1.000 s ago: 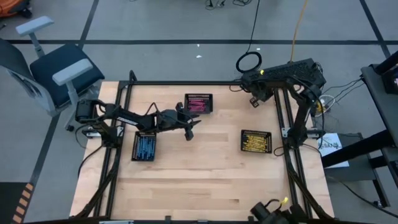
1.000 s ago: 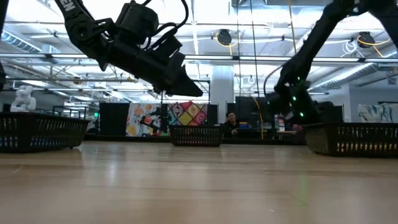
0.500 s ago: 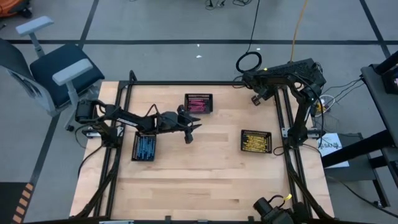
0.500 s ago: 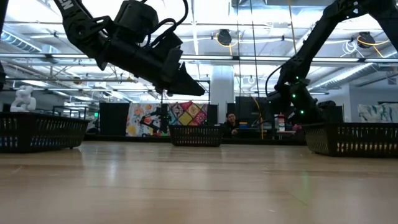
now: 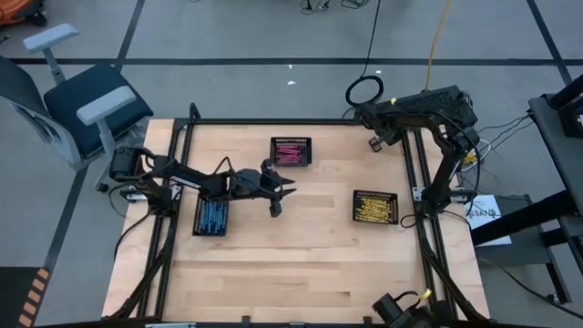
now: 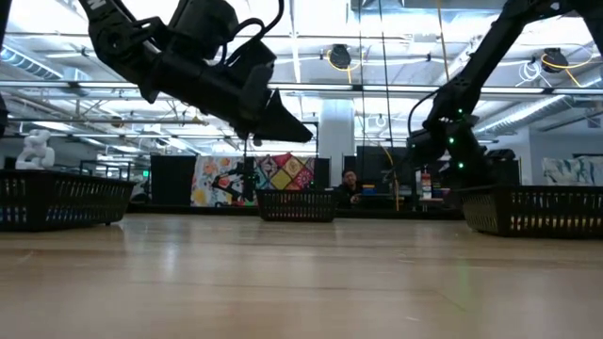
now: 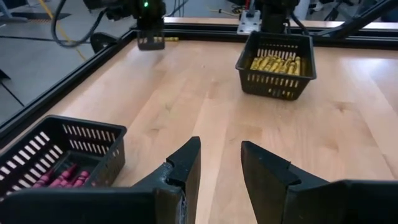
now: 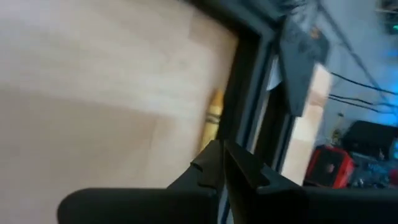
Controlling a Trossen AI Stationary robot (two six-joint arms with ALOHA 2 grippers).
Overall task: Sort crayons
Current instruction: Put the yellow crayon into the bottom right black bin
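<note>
Three black mesh baskets stand on the wooden table. One holds pink crayons (image 5: 291, 151), one blue crayons (image 5: 211, 215), one yellow crayons (image 5: 375, 207). A single yellow crayon (image 8: 213, 118) lies flat on the wood at the far right corner, against the black frame rail (image 8: 245, 106). My right gripper (image 8: 224, 155) is shut, its tips at the crayon's near end; in the high view my right gripper (image 5: 374, 144) is at that corner. My left gripper (image 7: 221, 163) hangs open above bare wood near the table's middle (image 5: 277, 193), with nothing between its fingers. My right gripper points down at a slant, with its shut fingertips (image 8: 214, 152) right at the yellow crayon's end (image 8: 210, 138). I cannot tell whether they touch it. The crayon lies flat on the table along the rail.
A black frame rail (image 5: 301, 122) runs round the table's edges. Bare wood (image 5: 301, 264) stretches across the near half. In the room beyond stand an office chair (image 5: 82, 105) and, in the low view, a seated person (image 6: 350, 185).
My left gripper has swung a little toward the table's near edge, still open and above the wood. The baskets and the crayon have stayed put.
</note>
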